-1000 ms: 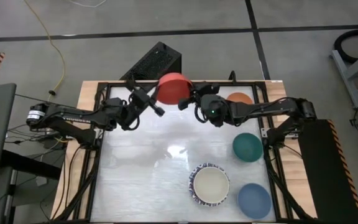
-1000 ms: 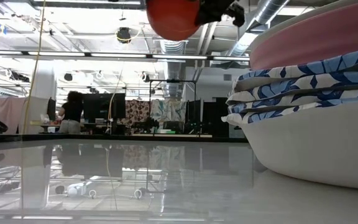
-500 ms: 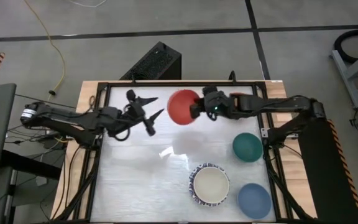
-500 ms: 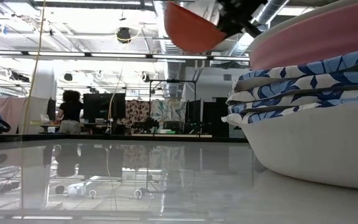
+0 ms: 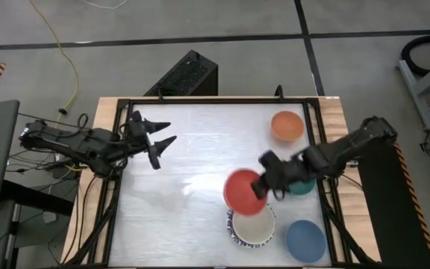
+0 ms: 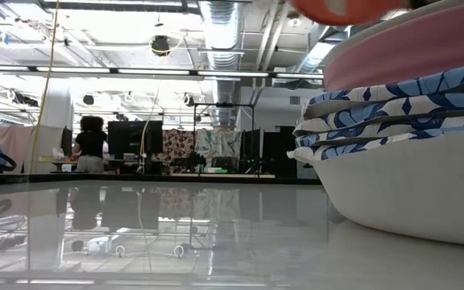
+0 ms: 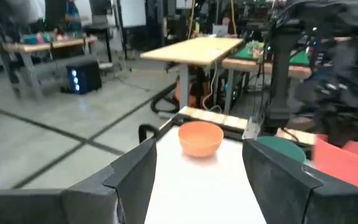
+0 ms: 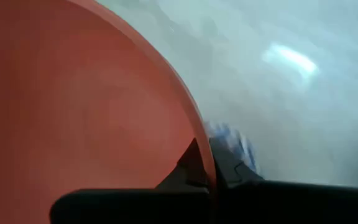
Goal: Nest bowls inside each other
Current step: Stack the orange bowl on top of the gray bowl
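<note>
My right gripper (image 5: 263, 188) is shut on a red bowl (image 5: 243, 191), which hangs over the far left edge of a stack of nested bowls (image 5: 254, 237). That stack has blue patterned rims and a cream bowl inside; in the low view it fills the right side (image 6: 401, 161), with the red bowl (image 6: 337, 8) above it. My left gripper (image 5: 172, 131) is open and holds nothing, over the table's far left part. An orange bowl (image 5: 287, 125), a teal bowl (image 5: 301, 187) and a blue bowl (image 5: 305, 240) stand singly on the table's right side. My right gripper pinches the red bowl's rim (image 8: 205, 163), one finger inside the bowl and one outside. The fingers come from the table's right side, slanting down. The bowl is lifted clear, its opening up, above the stack's patterned rim (image 8: 232, 140).
The table's left and middle (image 5: 170, 209) show bare white surface. The orange bowl (image 7: 201, 138) lies straight ahead of my left gripper's open fingers. A black frame (image 5: 118, 187) edges the table. People and benches show in the room beyond.
My left gripper has opened, let go of the red bowl and drawn back toward the table's left edge. My right gripper has carried the bowl from the far edge toward the near edge, tipping downward, until the bowl is over the stack.
</note>
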You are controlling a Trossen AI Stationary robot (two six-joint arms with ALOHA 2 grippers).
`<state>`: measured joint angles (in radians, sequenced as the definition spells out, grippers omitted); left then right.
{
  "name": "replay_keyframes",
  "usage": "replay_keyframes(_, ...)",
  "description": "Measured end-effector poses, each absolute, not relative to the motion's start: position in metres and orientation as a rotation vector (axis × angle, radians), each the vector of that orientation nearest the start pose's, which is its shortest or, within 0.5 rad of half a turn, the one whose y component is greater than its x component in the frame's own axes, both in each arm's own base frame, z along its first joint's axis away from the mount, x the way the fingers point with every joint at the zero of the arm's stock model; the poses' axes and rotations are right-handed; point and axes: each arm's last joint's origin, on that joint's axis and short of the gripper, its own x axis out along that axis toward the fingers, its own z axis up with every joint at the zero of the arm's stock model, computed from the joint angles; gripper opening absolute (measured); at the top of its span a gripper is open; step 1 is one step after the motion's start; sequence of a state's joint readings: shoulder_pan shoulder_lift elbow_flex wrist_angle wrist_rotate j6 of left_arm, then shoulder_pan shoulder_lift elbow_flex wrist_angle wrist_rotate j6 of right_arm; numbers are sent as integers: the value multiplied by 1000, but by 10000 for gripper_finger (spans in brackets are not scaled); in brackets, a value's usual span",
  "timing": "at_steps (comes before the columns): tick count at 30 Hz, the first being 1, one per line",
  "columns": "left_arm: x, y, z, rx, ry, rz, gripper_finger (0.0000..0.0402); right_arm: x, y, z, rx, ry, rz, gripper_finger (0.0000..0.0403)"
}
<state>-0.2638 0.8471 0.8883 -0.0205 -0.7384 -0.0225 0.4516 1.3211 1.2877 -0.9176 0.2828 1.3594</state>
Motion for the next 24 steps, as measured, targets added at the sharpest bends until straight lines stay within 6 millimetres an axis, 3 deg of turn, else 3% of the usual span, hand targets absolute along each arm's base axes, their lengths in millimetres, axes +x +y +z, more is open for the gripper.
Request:
replay_keyframes(4,178,-28,366,-51,30,474,229,229,128,317,947,905,-529,3)
replay_keyframes(15,199,-35,350,-69,108,430,229,236,161,286,956,1050,-587,3)
replay_keyframes(20,202,-36,348,-82,116,407,229,232,166,285,972,1063,-597,6)
replay_keyframes(24,202,-36,348,-91,114,406,229,228,167,284,956,1091,-605,39)
